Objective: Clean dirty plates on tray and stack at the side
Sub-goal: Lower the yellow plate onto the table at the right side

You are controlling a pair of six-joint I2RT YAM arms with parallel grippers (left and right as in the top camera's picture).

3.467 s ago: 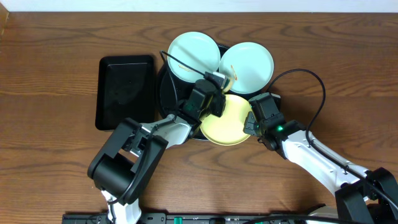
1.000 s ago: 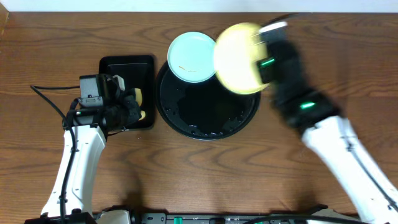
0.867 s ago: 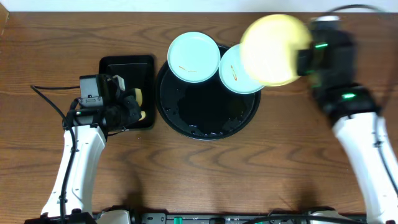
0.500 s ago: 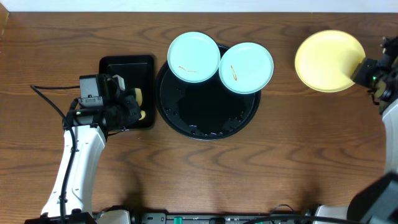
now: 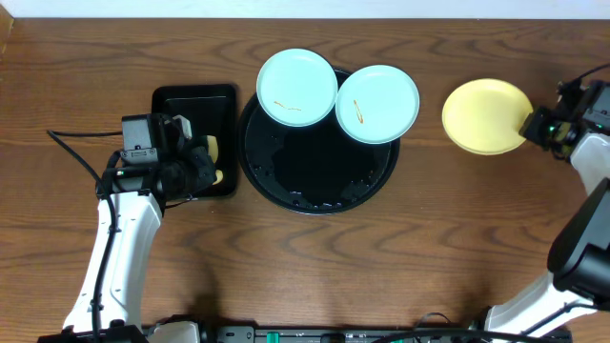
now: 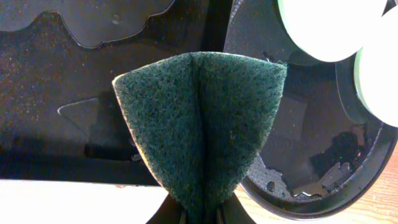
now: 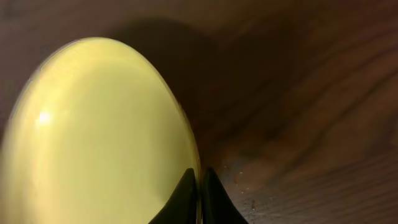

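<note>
Yellow plate (image 5: 486, 116) shifted away from tray (image 5: 319, 205), rim pinched by right jaws; left jaws clamp sponge (image 6: 199, 124).

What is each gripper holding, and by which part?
The left gripper pinches the folded green scouring pad at its narrow end. The right gripper clamps the yellow plate at its rim.

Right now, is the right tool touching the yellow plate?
Touching. The right wrist view shows the right tool closed on the rim of the yellow plate, with one finger on each side of it.
</note>
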